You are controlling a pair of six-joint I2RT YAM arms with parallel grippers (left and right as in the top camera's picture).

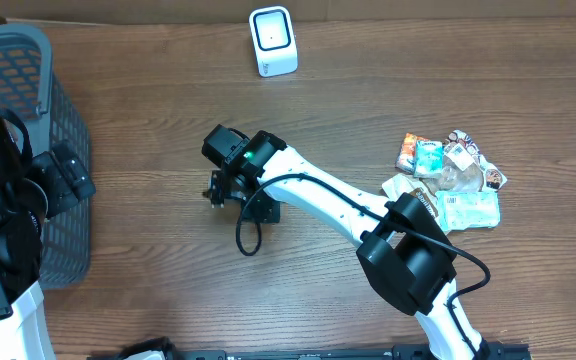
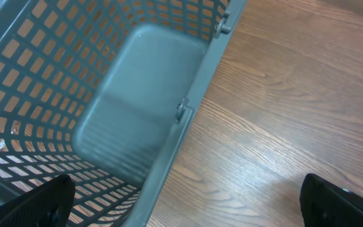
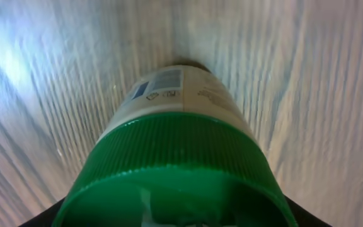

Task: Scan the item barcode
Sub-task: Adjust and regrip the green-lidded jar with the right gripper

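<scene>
Green-capped bottle (image 3: 169, 107) sits mid-table (image 1: 168, 300) between the right gripper's (image 3: 174, 219) part-open jaws, grip unclear, while the left gripper (image 2: 188, 211) hangs wide open, empty, above the basket (image 2: 137, 113) rim.

Nothing can be read. The green-capped bottle (image 3: 175, 94) carries a white label with a blue patch and fine print, all blurred. The packets (image 1: 453, 180) at three o'clock on the table (image 1: 168, 300) show colourful printing, too small to read.
</scene>
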